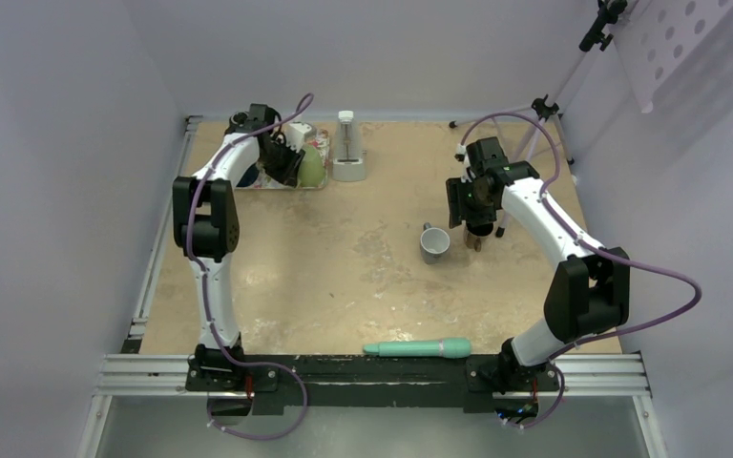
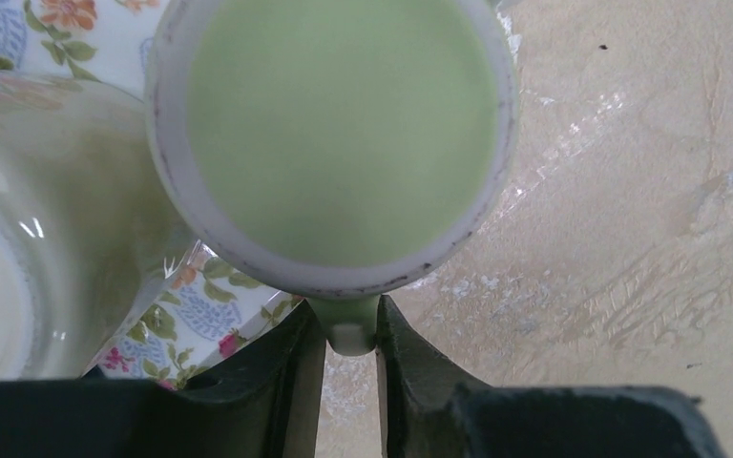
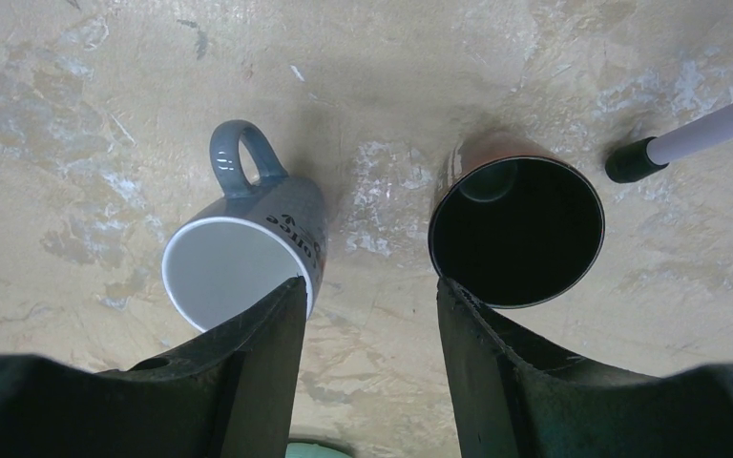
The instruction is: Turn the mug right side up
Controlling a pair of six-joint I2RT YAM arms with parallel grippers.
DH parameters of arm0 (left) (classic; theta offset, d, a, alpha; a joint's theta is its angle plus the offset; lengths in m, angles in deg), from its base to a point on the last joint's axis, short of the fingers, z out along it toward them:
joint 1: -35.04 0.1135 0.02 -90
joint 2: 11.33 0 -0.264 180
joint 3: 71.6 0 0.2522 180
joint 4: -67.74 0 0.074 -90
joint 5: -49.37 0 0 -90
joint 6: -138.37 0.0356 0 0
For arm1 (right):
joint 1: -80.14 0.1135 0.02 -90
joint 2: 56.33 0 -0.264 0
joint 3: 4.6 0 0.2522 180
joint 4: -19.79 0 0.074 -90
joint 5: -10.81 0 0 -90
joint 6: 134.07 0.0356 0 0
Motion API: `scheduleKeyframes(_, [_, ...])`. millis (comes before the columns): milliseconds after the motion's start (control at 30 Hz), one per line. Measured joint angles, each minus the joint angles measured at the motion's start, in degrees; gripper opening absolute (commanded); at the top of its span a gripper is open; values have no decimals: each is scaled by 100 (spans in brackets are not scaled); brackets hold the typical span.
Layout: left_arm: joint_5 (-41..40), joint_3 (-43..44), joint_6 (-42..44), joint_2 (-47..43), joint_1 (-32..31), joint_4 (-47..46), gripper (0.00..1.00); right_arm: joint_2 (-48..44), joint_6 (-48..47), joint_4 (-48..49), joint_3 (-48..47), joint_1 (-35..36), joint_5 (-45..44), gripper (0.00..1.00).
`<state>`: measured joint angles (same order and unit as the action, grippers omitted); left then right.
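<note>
Sandy, scuffed table fills the overhead view; at its far left corner the left gripper is down at the green mug on the floral tray. From the left wrist, the mug shows a pale ring round a flat green face, its handle pinched between nearly closed jaws. From the right wrist, the right gripper hangs half open and empty over a grey mug and a dark cup, both mouth-up.
</note>
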<state>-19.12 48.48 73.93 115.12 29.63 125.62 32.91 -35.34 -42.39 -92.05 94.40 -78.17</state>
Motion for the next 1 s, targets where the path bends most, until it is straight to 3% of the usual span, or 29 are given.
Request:
scheduleKeyframes(67, [-57,-68,-13,20,0,-26,20,0,2,0,-2,9,0,56])
scheduleKeyframes(100, [-74,-94,-33,24,0,-35,15,0,2,0,-2,11,0,56])
scheduleKeyframes(133, [-79,-114,-50,26,0,-39,3,0,2,0,-2,11,0,56])
scheduleKeyframes(167, [-81,-114,-72,26,0,-42,0,0,0,0,-2,13,0,56])
scheduleKeyframes(567, [247,-127,-911,-140,101,120,0,-50,48,59,-153,133,-13,59])
scheduleKeyframes(933, [994,-216,-1926,-1248,190,267,0,-455,205,802,-549,833,39,71])
scheduleKeyframes(1000, [1093,-221,-2052,-1412,186,271,0,-562,304,1043,-531,852,149,77])
